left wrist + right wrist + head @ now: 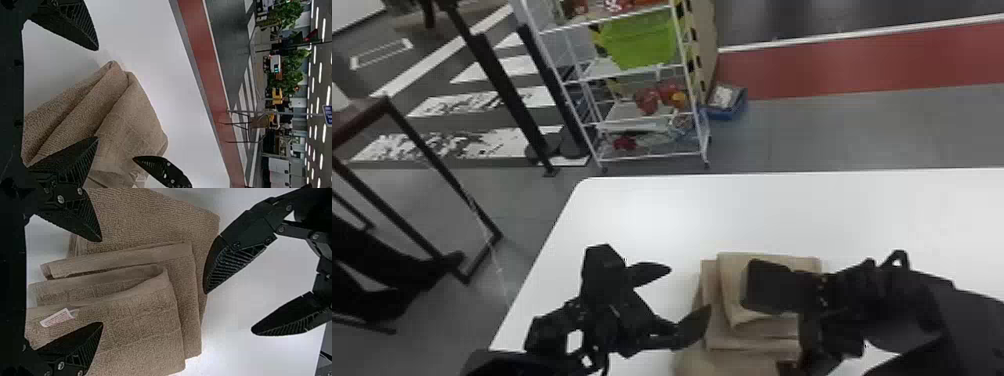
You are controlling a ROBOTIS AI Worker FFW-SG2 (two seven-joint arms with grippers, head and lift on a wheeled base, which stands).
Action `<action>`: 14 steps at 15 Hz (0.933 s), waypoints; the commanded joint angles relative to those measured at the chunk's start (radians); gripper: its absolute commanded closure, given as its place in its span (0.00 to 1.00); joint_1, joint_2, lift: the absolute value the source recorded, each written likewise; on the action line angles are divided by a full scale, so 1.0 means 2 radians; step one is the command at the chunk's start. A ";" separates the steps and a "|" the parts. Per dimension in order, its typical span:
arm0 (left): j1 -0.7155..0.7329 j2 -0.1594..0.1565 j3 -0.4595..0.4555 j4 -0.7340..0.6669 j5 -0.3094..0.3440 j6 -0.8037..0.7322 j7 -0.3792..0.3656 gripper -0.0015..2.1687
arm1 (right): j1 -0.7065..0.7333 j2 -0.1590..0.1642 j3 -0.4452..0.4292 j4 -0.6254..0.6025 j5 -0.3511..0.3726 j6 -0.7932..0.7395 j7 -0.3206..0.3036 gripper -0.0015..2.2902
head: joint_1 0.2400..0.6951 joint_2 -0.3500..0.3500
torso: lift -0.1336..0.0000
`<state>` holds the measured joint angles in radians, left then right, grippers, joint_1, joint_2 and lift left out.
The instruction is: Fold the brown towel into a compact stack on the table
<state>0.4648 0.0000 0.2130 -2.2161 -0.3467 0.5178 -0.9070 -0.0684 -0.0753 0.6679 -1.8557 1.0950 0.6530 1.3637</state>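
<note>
Fingers stand wide apart on the left gripper (pixel 690 290), one of them reaching over the near-left side of the brown towel (pixel 747 340). On the right gripper (pixel 772 290) they are apart too, and its black body covers much of the cloth's right side in the head view. Neither pair is clamped on anything. The towel lies between the two grippers on the white desk (pixel 642 210), folded in several uneven layers.

Past the desk, a dark frame (pixel 439 167) stands on the floor to the left, with a black barrier post (pixel 508 95) farther on. A white wire rack (pixel 657 158) holds a green bin (pixel 642 40), and a blue crate (pixel 727 112) sits beside it. Beyond runs a red floor strip (pixel 857 67).

The right gripper (pixel 101 282) has, in its wrist view, a white label (pixel 58 317) on an upper layer and the open edges of the folds, which the head view leaves covered. From the left gripper (pixel 98 93), the wrist view gives a raised, rounded fold, then a brown chair (pixel 258 122), green plants (pixel 289 58) and ceiling lights (pixel 320 72) far off.
</note>
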 commanded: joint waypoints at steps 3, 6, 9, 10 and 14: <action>0.000 -0.001 0.000 0.004 0.000 -0.002 0.000 0.03 | -0.003 0.006 -0.007 0.006 -0.011 -0.002 0.002 0.15 | 1.00 1.00 | 0.11; 0.000 -0.001 0.001 0.004 0.000 -0.002 0.000 0.03 | -0.003 0.011 -0.024 -0.003 -0.035 0.006 0.002 0.18 | 1.00 1.00 | 0.11; 0.000 -0.001 -0.001 0.005 0.000 -0.002 0.000 0.03 | -0.006 0.016 -0.026 -0.003 -0.035 0.003 0.002 0.20 | 1.00 1.00 | 0.11; 0.000 -0.001 -0.001 0.006 0.001 -0.003 0.000 0.03 | -0.009 0.017 -0.026 -0.003 -0.035 0.003 0.002 0.25 | 1.00 1.00 | 0.11; 0.000 -0.001 -0.001 0.006 0.001 -0.003 0.000 0.03 | -0.012 0.017 -0.025 0.002 -0.027 0.005 0.002 0.26 | 1.00 1.00 | 0.11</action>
<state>0.4648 0.0000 0.2117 -2.2044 -0.3451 0.5117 -0.9065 -0.0902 -0.0415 0.6168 -1.8563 1.0307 0.6616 1.3637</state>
